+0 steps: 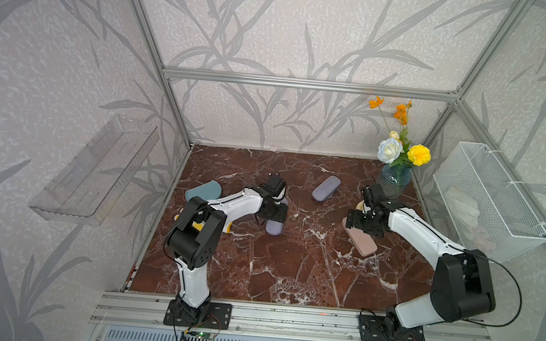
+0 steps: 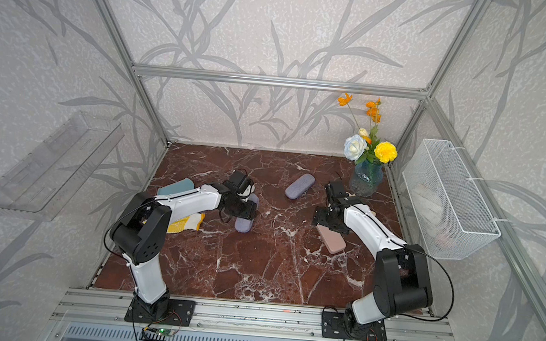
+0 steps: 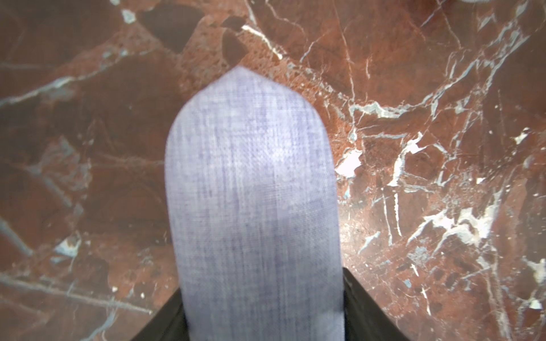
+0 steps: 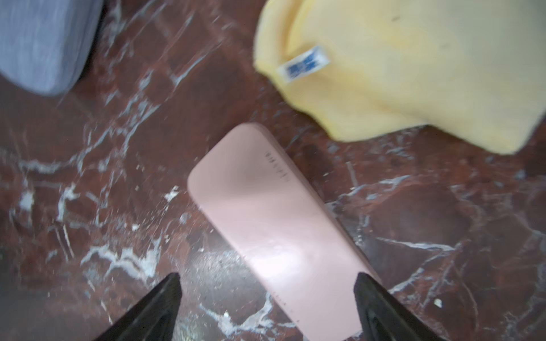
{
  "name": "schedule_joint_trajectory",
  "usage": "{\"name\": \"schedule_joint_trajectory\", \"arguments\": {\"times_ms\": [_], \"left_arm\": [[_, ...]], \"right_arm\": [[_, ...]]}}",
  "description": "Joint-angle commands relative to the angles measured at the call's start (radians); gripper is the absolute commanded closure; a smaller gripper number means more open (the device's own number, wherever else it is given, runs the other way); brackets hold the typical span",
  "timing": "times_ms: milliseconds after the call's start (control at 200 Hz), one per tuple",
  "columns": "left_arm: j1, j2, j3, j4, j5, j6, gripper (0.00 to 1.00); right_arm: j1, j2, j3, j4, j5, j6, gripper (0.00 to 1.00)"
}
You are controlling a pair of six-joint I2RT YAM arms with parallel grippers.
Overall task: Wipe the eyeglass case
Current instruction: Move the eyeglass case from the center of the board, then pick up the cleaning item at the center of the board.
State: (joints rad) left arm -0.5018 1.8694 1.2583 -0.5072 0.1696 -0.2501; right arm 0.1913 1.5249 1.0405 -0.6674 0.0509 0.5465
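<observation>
Nearest the front rail, the marble table (image 1: 289, 274) is bare across a wide strip, the freest room for either arm.

Further in on the right, the right gripper (image 4: 267, 277) hangs over one end of a pink eyeglass case (image 4: 266, 212). Its jaws are spread wide and nothing is gripped. The case lies flat and slanted across the gap between them. A folded pale yellow cloth (image 4: 413, 73) lies just beyond the case's far end, apart from it.

On the left at about the same depth, the left gripper (image 3: 263, 304) is opening around a lavender eyeglass case (image 3: 254, 192), with a black finger at each long side. I cannot tell whether the case is off the marble. A yellow and white cloth (image 2: 186, 223) lies beside it toward the left edge, partly under the arm, and a teal case (image 1: 203, 189) sits close to the left frame.

A second lavender case (image 1: 326, 188) lies alone mid-table, with clear marble around it.

In the far right corner a blue glass vase (image 1: 394, 180) holds flowers (image 1: 401, 149), near the right arm's wrist.

A white wire basket (image 1: 473, 145) on the right wall holds pale items that I cannot make out. A clear plastic shelf (image 1: 96, 169) hangs on the left wall.
</observation>
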Motion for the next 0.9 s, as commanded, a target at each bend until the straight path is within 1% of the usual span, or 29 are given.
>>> {"name": "schedule_joint_trajectory", "arguments": {"times_ms": [0, 75, 120, 160, 185, 295, 305, 385, 465, 530, 635, 715, 840, 875, 895], "left_arm": [[-0.018, 0.020, 0.029, -0.101, -0.002, 0.078, 0.29], [-0.028, 0.004, 0.008, -0.092, 0.002, 0.061, 0.21], [-0.029, -0.015, -0.016, -0.077, 0.013, 0.042, 0.11], [-0.029, -0.039, -0.045, -0.058, 0.021, 0.024, 0.03], [-0.028, -0.058, -0.064, -0.042, 0.027, 0.012, 0.00], [-0.029, -0.127, -0.147, 0.017, 0.035, -0.038, 0.00], [-0.030, -0.131, -0.154, 0.021, 0.036, -0.041, 0.00], [-0.037, -0.168, -0.212, 0.054, 0.031, -0.075, 0.00], [-0.054, -0.205, -0.271, 0.087, -0.005, -0.095, 0.01], [-0.061, -0.229, -0.309, 0.112, -0.037, -0.099, 0.01], [-0.063, -0.272, -0.360, 0.159, -0.068, -0.096, 0.01], [-0.062, -0.306, -0.402, 0.218, -0.068, -0.091, 0.02], [-0.061, -0.347, -0.449, 0.273, -0.058, -0.077, 0.02], [-0.062, -0.359, -0.460, 0.284, -0.051, -0.074, 0.02], [-0.062, -0.365, -0.465, 0.291, -0.048, -0.068, 0.03]], "right_arm": [[-0.066, 0.037, 0.006, 0.063, 0.080, 0.085, 0.06], [-0.083, 0.074, 0.034, 0.081, 0.113, 0.126, 0.03], [-0.087, 0.090, 0.046, 0.103, 0.129, 0.131, 0.00], [-0.092, 0.107, 0.056, 0.129, 0.132, 0.134, 0.01], [-0.095, 0.121, 0.063, 0.136, 0.134, 0.137, 0.01], [-0.099, 0.176, 0.101, 0.185, 0.158, 0.148, 0.01], [-0.100, 0.200, 0.107, 0.190, 0.161, 0.148, 0.01], [-0.103, 0.245, 0.151, 0.184, 0.205, 0.155, 0.01], [-0.109, 0.279, 0.183, 0.189, 0.244, 0.158, 0.00], [-0.117, 0.320, 0.208, 0.163, 0.265, 0.179, 0.02], [-0.123, 0.371, 0.212, 0.180, 0.259, 0.185, 0.05], [-0.130, 0.416, 0.236, 0.160, 0.246, 0.188, 0.08], [-0.136, 0.451, 0.249, 0.159, 0.213, 0.193, 0.18], [-0.139, 0.465, 0.258, 0.149, 0.203, 0.196, 0.22], [-0.142, 0.473, 0.260, 0.145, 0.192, 0.198, 0.27]]}}
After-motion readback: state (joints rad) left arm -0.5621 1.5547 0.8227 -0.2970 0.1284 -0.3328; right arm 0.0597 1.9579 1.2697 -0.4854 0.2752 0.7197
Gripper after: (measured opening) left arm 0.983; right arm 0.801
